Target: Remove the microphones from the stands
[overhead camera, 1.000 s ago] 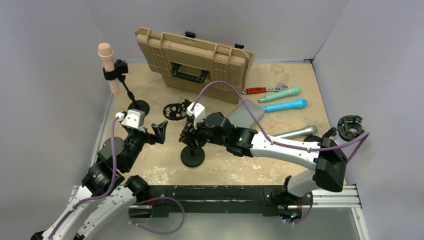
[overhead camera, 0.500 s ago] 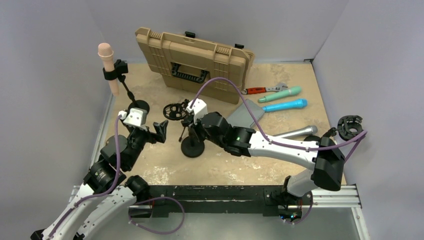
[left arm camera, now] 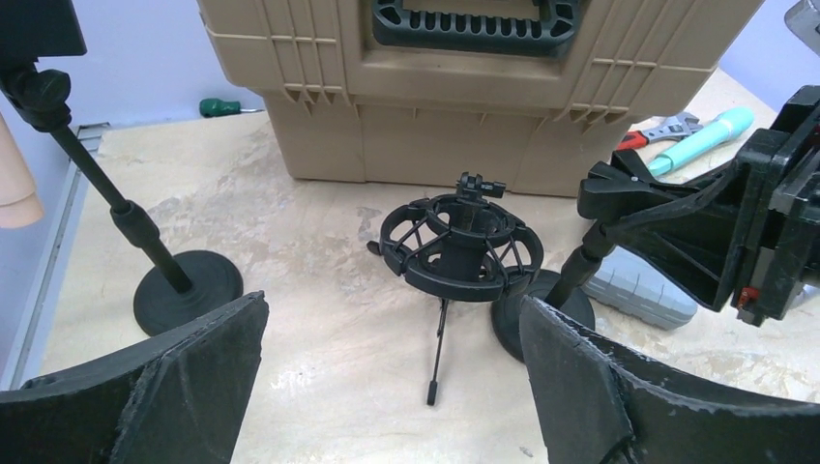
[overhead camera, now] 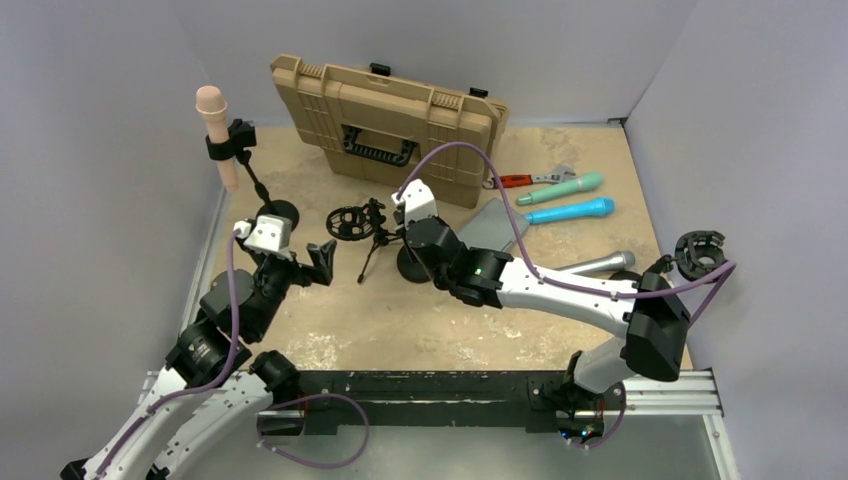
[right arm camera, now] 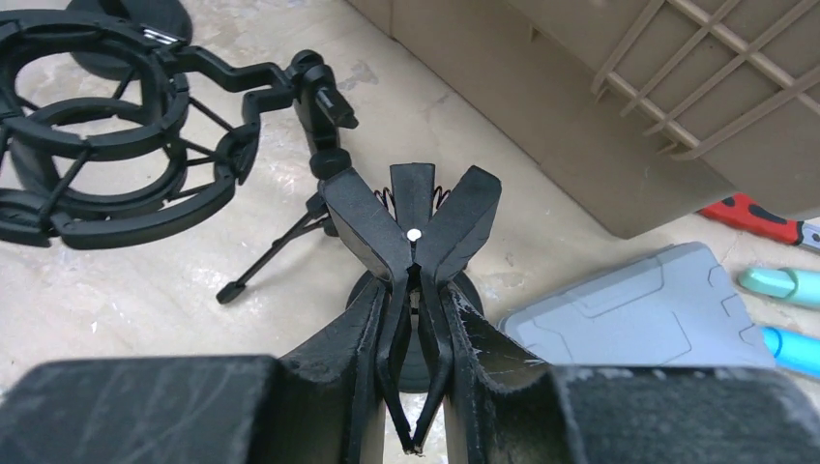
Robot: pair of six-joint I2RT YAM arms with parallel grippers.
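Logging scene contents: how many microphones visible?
4: pink microphone clipped in the far-left stand; teal microphone and blue microphone right of the tan case; silver microphone by the right arm. More may be hidden.

Peach microphone (left arm camera: pixel 14 188): cut off by left edge, left wrist view. Round stand base (right arm camera: pixel 472 288): mostly hidden behind spring clip (right arm camera: pixel 414 217) and right pincer (right arm camera: pixel 416 300).

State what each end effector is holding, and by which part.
The right end effector grips the spring clip atop a round-based stand; the left end effector is open, empty.
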